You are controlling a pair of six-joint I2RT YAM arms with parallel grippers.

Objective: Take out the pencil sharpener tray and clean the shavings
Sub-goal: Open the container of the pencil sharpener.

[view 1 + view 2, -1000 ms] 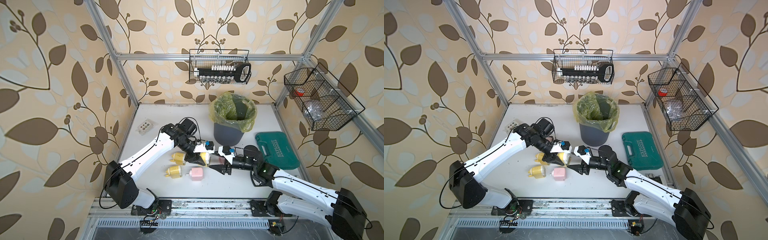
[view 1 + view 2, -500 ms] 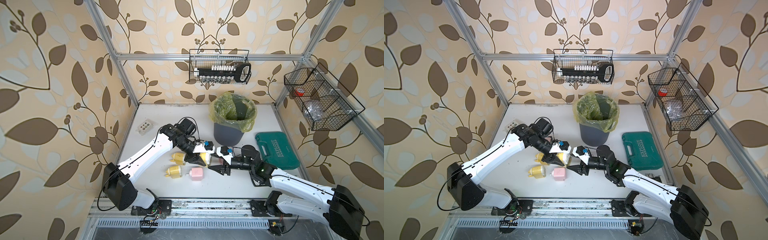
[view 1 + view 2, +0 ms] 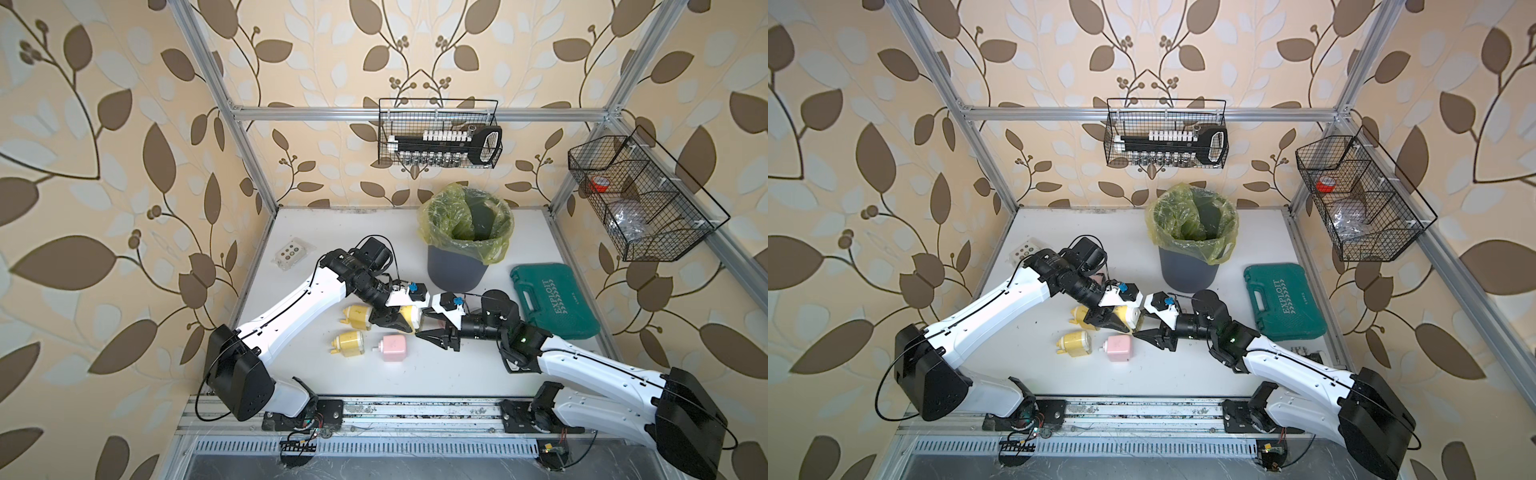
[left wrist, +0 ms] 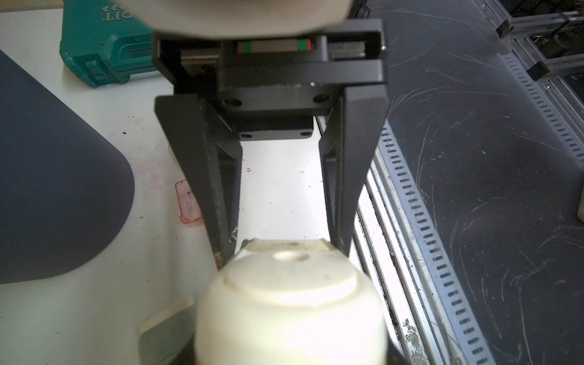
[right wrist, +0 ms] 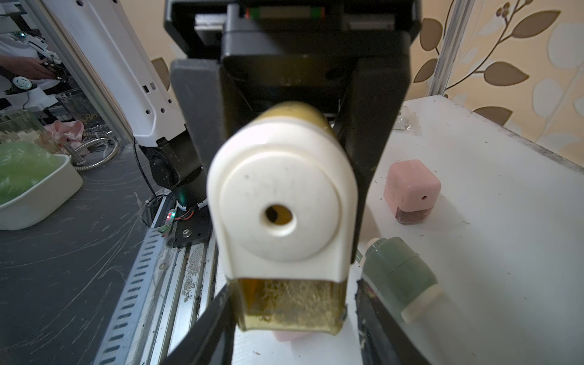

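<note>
Above the table [image 3: 353, 224], the pencil sharpener [image 5: 281, 202] is clamped by the left gripper [image 3: 404, 323]; its tray [image 5: 287, 306] is faced and flanked by the spread jaws of the right gripper [image 3: 422, 327].

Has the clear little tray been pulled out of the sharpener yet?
No, the tray sits inside the sharpener, shavings showing through it.
</note>
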